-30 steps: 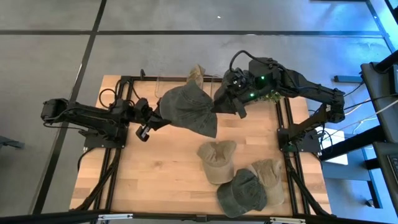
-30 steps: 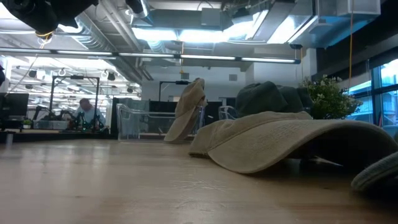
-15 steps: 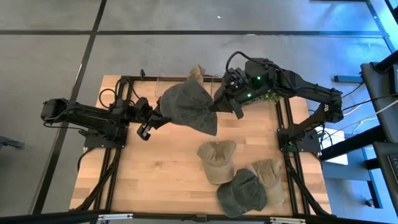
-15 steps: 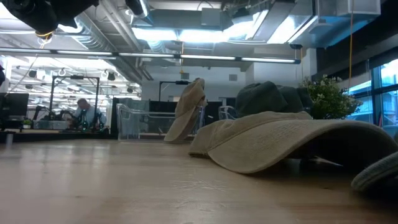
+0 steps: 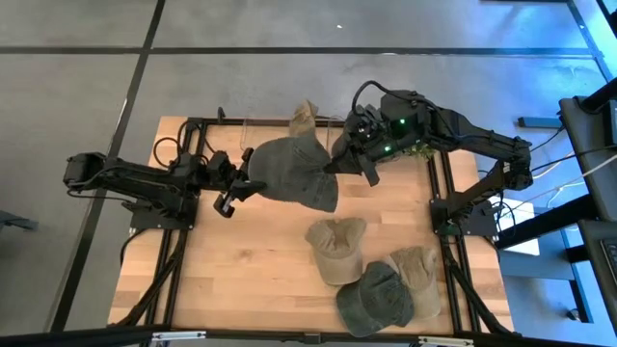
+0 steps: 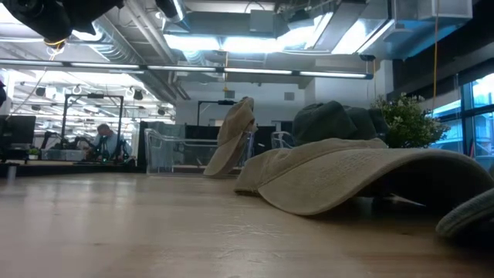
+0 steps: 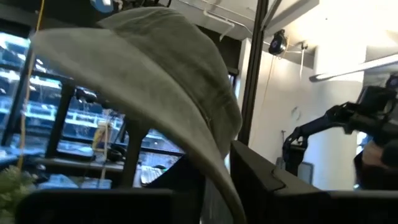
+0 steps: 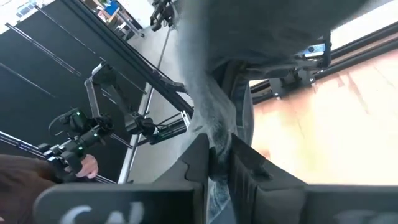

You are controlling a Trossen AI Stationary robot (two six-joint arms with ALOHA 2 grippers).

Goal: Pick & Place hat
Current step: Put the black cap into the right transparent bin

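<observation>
A grey-green baseball cap (image 5: 289, 173) hangs between my two grippers over the far middle of the table. My left gripper (image 5: 249, 181) is starting to open on its left side. My right gripper (image 5: 335, 162) is shut on its right side. A tan hat (image 5: 305, 118) leans upright against a clear rack at the far edge. Near the front right, two tan hats (image 5: 337, 249) (image 5: 416, 275) and a dark green hat (image 5: 374, 299) lie on the table. My left gripper has the hat's brim (image 7: 219, 163) between its two fingers, coming level from the table's left. The crown rises beyond the fingers. My right gripper pinches the crown's cloth on the opposite side (image 8: 214, 134) between its two fingers, coming from the table's right. The hat spans the gap between both grippers, lifted off the table.
A small green plant (image 5: 420, 149) stands at the far right, just behind my right arm. The low view shows the nearest tan hat (image 6: 347, 177) large in front and the leaning tan hat (image 6: 235, 139) farther back. The wooden table's left half (image 5: 222, 270) is bare.
My right gripper has kept about the same distance from my left gripper. The hat between them has flattened slightly. My right gripper has closed on the hat, and my left gripper has started to open.
</observation>
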